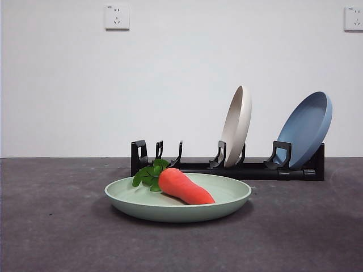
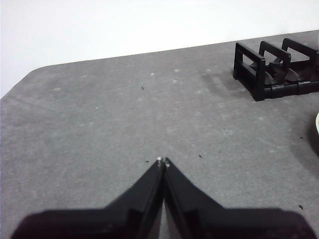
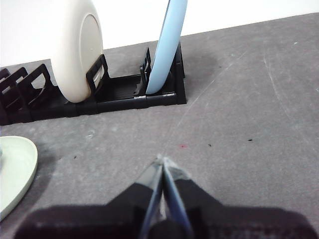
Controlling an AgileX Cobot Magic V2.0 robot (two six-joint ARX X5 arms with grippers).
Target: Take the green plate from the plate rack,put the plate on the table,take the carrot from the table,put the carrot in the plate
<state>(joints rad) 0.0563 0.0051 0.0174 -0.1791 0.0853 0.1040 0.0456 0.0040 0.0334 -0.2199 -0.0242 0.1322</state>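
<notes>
While both claws hung closed and empty over bare table, left claw, right claw, the carrot lay in the green plate, flat before the rack holding cream plate and blue plate.

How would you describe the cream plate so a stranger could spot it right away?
Find the long black plate rack at the back of the table. Two plates stand in it; the cream plate is nearer the rack's middle. The blue plate stands at the end, and the green plate lies flat in front.
</notes>
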